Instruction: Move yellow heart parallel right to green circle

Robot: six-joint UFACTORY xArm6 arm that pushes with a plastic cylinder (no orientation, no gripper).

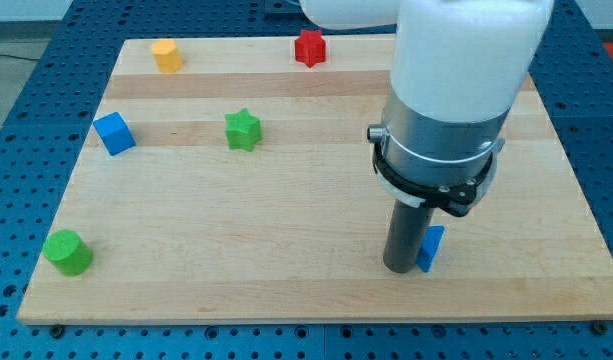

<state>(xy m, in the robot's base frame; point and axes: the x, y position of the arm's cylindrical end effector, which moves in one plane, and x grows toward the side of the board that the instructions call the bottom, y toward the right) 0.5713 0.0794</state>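
A yellow block (166, 55) sits near the board's top left corner; it looks six-sided, and no heart shape can be made out. The green circle (67, 252) stands near the bottom left corner. My tip (401, 268) rests on the board at the lower right, far from both. A small blue block (432, 248) touches the rod's right side and is partly hidden by it. The arm's wide body hides the board's upper right part.
A red star (310, 48) lies at the top middle. A blue cube (114, 133) and a green star (243, 130) lie in the left half. The wooden board (286, 290) ends just below my tip.
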